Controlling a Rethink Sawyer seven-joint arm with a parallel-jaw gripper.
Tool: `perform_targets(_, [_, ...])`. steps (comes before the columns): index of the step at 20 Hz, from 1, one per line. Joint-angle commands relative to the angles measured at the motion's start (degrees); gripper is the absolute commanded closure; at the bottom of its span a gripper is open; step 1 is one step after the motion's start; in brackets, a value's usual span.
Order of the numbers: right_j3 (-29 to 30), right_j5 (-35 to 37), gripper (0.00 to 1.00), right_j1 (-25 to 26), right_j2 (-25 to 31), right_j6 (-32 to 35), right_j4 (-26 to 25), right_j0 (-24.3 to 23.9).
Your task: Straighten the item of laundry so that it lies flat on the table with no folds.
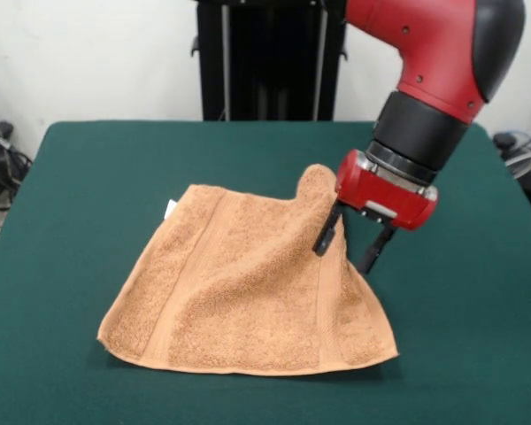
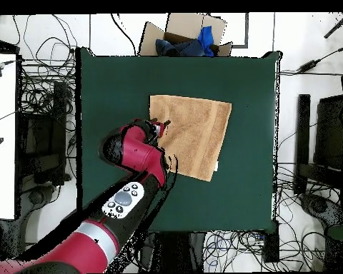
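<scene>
- Spread over the middle of the green table (image 1: 71, 177): 1 tan towel (image 1: 239, 292), mostly flat, with a small white tag (image 1: 170, 209) poking out at its far left corner.
- Lying smooth toward the near table edge: the 2 near corners and the left side of the towel, with woven bands running near the left and right sides.
- Lifted off the table at the towel's far right corner: a peak of cloth, raised and curled over beside the gripper (image 1: 352, 241).
- Hanging from the red arm, just right of that peak: the gripper, its 2 black fingers (image 1: 326, 235) set a moderate gap apart; left finger against the raised cloth, right finger clear of it. Mere contact, not a real pinch.
- Towel body sloping down and left from the gripper toward the near left corner, so the raised corner is the one part left to flatten.
- Likely called for next: carrying that corner outward, toward the far right table corner and away from the towel's middle, then lowering it so the peak lies down without a crease.
- Risk: dragging the whole towel instead of stretching it.
</scene>
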Motion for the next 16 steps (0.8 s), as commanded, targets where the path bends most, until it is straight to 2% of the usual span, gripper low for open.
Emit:
perform_targets(1, [-2.4, 5.4, 0.0, 5.3, 1.3, 16.0, 3.2, 2.1])
perform_targets(2, [-3.8, 6.9, 0.0, 7.3, -1.5, 17.0, 4.5, 3.8])
perform_targets(6, [-5.7, 8.3, 0.0, 9.7, -3.8, 17.6, 5.9, 4.7])
perform_targets(16, [-6.2, 9.0, 0.0, 10.5, -4.8, 17.5, 7.3, 5.2])
